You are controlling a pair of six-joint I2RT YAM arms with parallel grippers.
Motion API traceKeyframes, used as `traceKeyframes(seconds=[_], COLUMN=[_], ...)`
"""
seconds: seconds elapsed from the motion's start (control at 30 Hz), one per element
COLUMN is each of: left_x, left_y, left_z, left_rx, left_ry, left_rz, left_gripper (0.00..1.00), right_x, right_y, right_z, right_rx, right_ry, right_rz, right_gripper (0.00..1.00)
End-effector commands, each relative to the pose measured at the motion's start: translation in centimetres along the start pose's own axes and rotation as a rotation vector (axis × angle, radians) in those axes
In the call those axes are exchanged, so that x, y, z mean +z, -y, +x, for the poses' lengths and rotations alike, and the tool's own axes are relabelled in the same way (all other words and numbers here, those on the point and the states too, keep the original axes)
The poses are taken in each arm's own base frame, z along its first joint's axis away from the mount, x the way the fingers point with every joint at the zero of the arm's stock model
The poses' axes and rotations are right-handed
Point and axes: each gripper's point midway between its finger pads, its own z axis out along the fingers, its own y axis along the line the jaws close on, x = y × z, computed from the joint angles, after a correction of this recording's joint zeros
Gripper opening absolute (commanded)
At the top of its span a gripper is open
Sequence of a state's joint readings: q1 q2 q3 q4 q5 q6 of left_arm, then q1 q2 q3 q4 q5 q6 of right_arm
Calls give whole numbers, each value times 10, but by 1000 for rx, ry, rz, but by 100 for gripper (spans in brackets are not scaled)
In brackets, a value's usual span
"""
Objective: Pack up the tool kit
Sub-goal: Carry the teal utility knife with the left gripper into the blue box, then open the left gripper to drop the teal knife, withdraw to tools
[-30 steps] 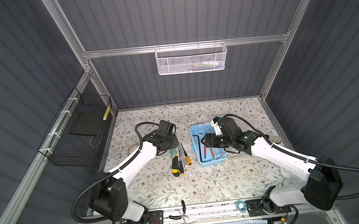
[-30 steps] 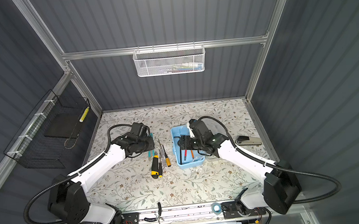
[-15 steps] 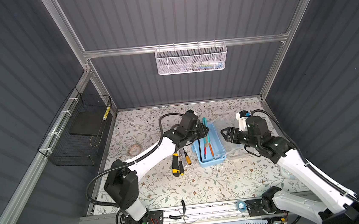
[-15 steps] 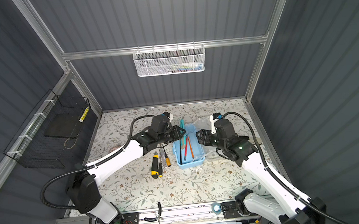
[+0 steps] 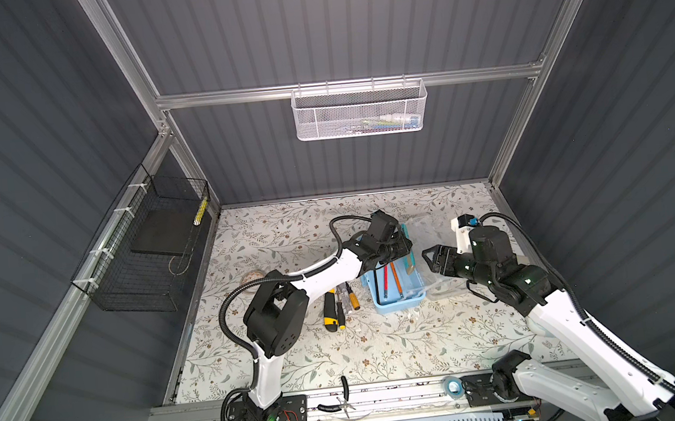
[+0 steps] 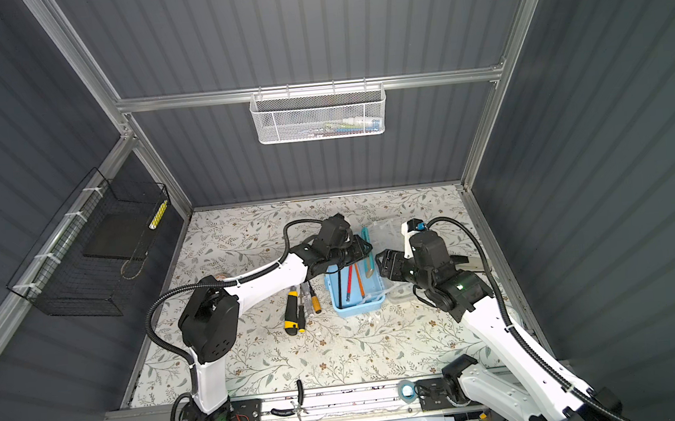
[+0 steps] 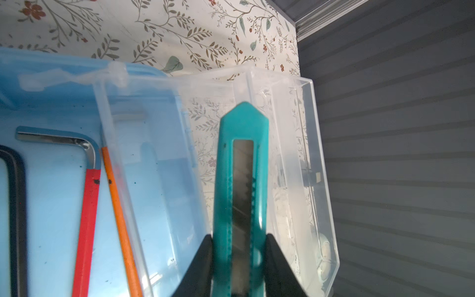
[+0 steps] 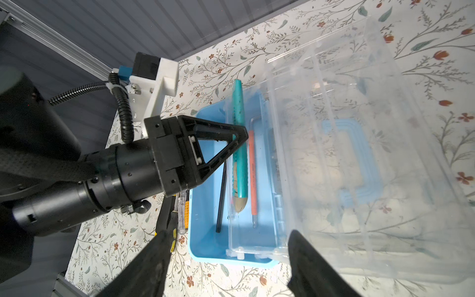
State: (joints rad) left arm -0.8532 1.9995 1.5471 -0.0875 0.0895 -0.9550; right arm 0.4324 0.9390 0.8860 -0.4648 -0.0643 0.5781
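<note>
The light-blue case (image 5: pixel 394 307) (image 6: pixel 357 310) sits open mid-table, and its clear lid (image 8: pixel 359 115) (image 7: pixel 295 154) is folded out to the right. A black, a red (image 7: pixel 87 218) and an orange hex key (image 7: pixel 120 218) lie inside. My left gripper (image 7: pixel 239 246) (image 5: pixel 401 247) is shut on the teal utility knife (image 7: pixel 241 180) (image 8: pixel 240 154) over the case. My right gripper (image 8: pixel 230 236) (image 5: pixel 427 260) stands open just right of the case, above the lid. A yellow-black utility knife (image 5: pixel 328 310) and screwdrivers (image 5: pixel 347 298) lie left of the case.
A white mesh basket (image 5: pixel 358 112) hangs on the back wall. On the left wall hangs a black wire basket (image 5: pixel 143 253). Black-handled pliers (image 5: pixel 344 402) and a tape roll (image 5: pixel 452 385) rest on the front rail. A small round object (image 5: pixel 252 276) lies behind the left arm.
My left arm has swung from the tool pile to over the case, carrying the teal knife. My right gripper has pulled out of the case to its right side.
</note>
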Motion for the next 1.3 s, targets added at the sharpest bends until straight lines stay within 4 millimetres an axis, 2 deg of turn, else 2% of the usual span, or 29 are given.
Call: traceKeyframes(seconds=[0.0,0.13,0.27,0.53,0.63,0.77,0.87,0.97,1.1,1.27], left_x=[5,11,12,10,-2,-40,-69,-97,-143,-201], left_y=[17,9,4,10,17,16,-2,-35,-103,-161], left_z=[-4,-2,2,0,-5,-16,-14,-8,-4,-6], left_rx=[-5,-13,-23,-1,59,203,301,358,355,266], left_ry=[15,11,9,3,11,64,58,42,35,89], left_rz=[32,8,-2,16,12,-58,-154,-277,-481,-599], left_gripper=[23,32,34,47,47,54,60,62,63,64], right_x=[6,9,13,12,8,4,6,10,10,19], right_y=[5,6,8,3,2,-6,-12,-17,-25,-51], right_z=[6,7,10,5,3,0,3,8,15,39], right_rx=[-2,1,4,6,2,-10,-7,-19,-53,-150], right_ry=[-18,-29,-42,-40,-36,-39,-67,-93,-103,-174], right_rz=[9,8,13,2,1,-27,-59,-70,-66,-59], right_gripper=[73,73,73,73,73,73,72,72,71,71])
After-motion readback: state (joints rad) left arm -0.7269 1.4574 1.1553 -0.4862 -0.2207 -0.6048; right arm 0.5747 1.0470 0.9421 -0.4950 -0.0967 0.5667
